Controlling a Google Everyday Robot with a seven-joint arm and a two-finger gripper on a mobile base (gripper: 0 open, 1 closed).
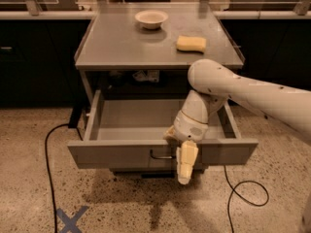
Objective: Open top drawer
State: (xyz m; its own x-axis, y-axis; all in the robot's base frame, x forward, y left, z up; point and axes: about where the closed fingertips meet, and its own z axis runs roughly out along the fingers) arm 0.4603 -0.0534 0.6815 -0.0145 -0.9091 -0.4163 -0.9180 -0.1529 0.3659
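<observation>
The top drawer (121, 154) of the grey metal cabinet stands pulled far out, and its inside (141, 118) looks empty. Its flat front carries a small dark wire handle (162, 156) at the centre. My white arm reaches in from the right, over the drawer's front edge. My gripper (186, 163) hangs down in front of the drawer front, just right of the handle, its pale yellow tip pointing at the floor. The lower drawers are mostly hidden beneath the open drawer.
A white bowl (151, 18) and a yellow sponge (191, 43) lie on the cabinet top (116, 47). Black cables trail on the speckled floor at the left (48, 149) and right (243, 193). A blue tape cross (72, 220) marks the floor. Dark counters stand behind.
</observation>
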